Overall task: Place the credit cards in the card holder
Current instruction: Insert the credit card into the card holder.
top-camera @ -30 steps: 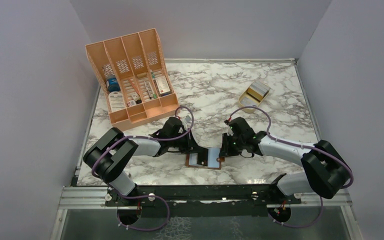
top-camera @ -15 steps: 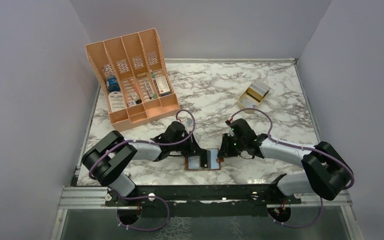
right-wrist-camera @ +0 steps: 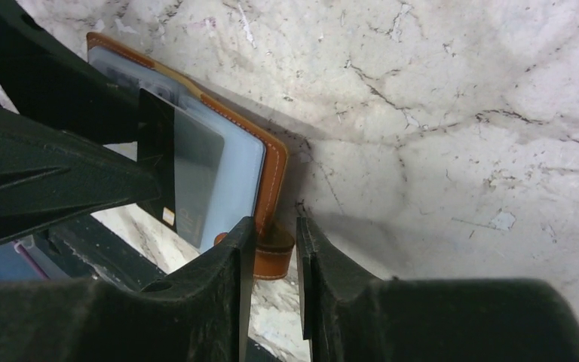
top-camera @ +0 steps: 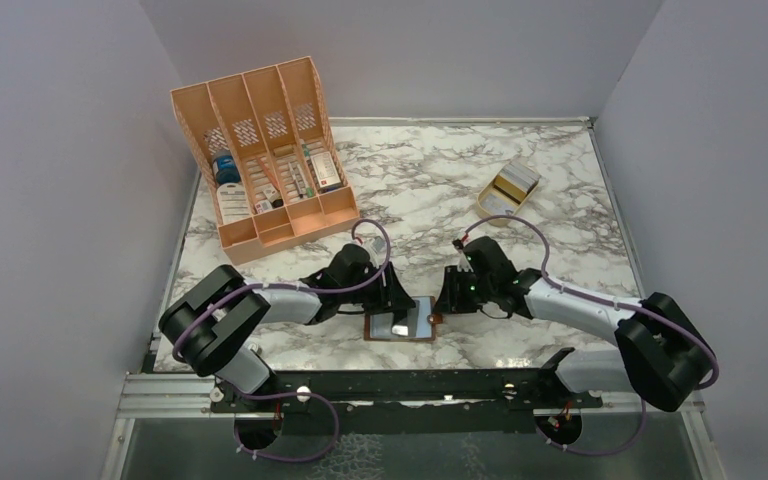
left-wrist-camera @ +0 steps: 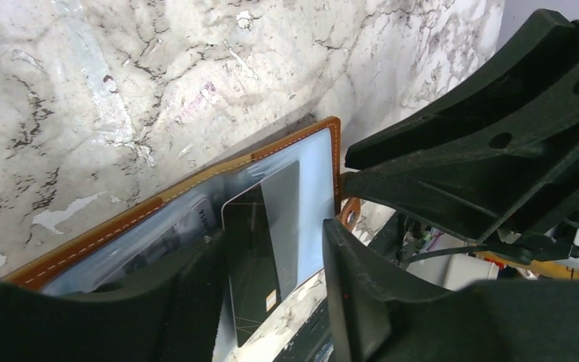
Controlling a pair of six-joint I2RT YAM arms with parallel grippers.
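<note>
orange organiser (top-camera: 260,165): well apart from the card holder (top-camera: 400,326), behind it and to its left; small boxes and bottles stand in its slots.
left gripper (left-wrist-camera: 275,232): low over the left half of the card holder. Its fingers (left-wrist-camera: 369,302) are spread, one on each side of the credit card (left-wrist-camera: 260,249). A strip of bluish sleeve shows between the card and one finger, so nothing is pinched.
card holder: lies open and flat on the desk (top-camera: 430,170), between the two grippers. It has a brown leather rim with pale stitching, and its clear bluish sleeves face up.
credit card: dark, and lies on the open card holder, about at its middle. The part toward the right gripper (right-wrist-camera: 273,222) looks greyer, as if under the clear sleeve, and the other part is bare — it seems to be partly in.
right gripper: at the right edge of the card holder. Its fingers (right-wrist-camera: 332,302) leave only a narrow gap, and the snap tab (right-wrist-camera: 273,260) of the card holder sits in this gap — whether they press it or only flank it, I cannot tell.
wooden stand (top-camera: 508,190): well apart from the card holder, behind it and to its right. Thin pale and dark pieces stand in it, too small to make out.
</note>
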